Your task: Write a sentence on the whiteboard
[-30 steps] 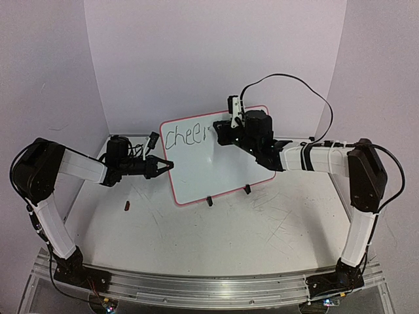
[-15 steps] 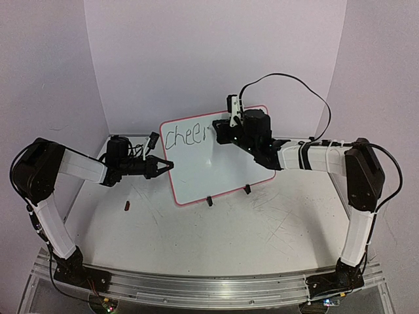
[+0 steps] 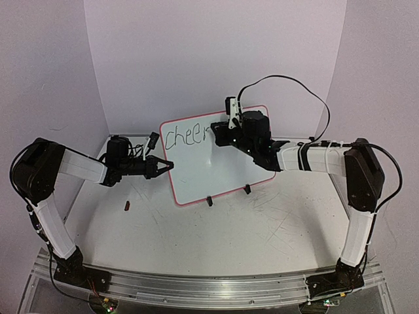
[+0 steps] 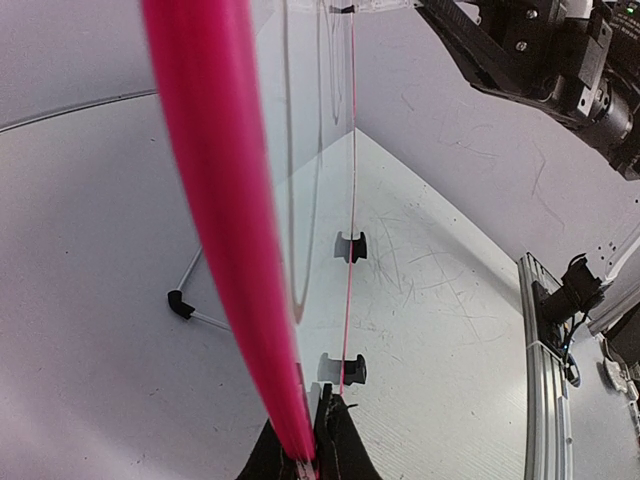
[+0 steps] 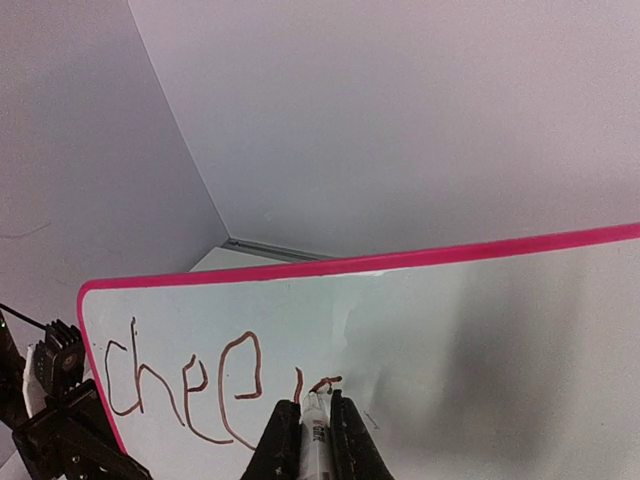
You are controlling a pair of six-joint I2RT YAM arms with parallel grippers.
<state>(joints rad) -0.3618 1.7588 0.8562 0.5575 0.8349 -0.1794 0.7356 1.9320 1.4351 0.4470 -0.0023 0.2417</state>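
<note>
Pale walls close in a scuffed white table [image 3: 229, 229]. On it the whiteboard [image 3: 209, 170] stands upright on its clip feet, between the two pincers. At the board's side edge the left pincer [image 4: 305, 450] is clamped on the pink rim. Opposite, the right pincer [image 5: 305, 435] is closed around a marker [image 5: 316, 442], its tip touching the board. So far the sentence [image 5: 200, 385] reads "cheer" and runs from that tip toward the left pincer. Nearer the arm bases than the left pincer, a small dark object [image 3: 127, 206] lies on the table.

The white whiteboard [image 3: 209, 170] has a pink-red rim [image 5: 400, 262] and brownish-red lettering [image 5: 185, 385].
</note>
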